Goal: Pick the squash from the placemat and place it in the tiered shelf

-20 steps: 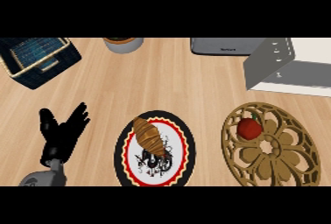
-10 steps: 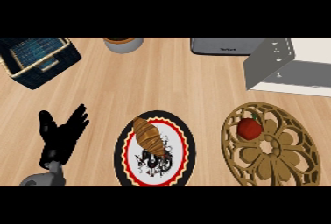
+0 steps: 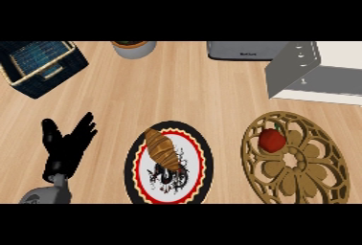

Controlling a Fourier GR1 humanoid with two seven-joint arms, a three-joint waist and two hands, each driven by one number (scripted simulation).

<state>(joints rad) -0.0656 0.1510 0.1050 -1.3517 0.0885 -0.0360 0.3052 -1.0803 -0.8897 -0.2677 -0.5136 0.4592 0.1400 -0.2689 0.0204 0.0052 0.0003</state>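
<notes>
The pale wooden counter [image 3: 212,95] shows straight plank grain under a soft satin finish. At its far left corner, the dark blue woven basket [image 3: 50,79] looks coarse and matt, with a paler fibre rim. The grey sheet-metal tiered shelf [image 3: 293,69] at the far right edge is smooth and dull. Near the right edge, the round golden openwork placemat [image 3: 311,177] is matt; whether it is wood or metal, I cannot tell. The small red squash [image 3: 272,139] on it is smooth and glossy. The round plate [image 3: 206,160] with 2 rim bands, black and red, looks glazed. The brown ridged croissant [image 3: 164,149] on it is matt.
</notes>
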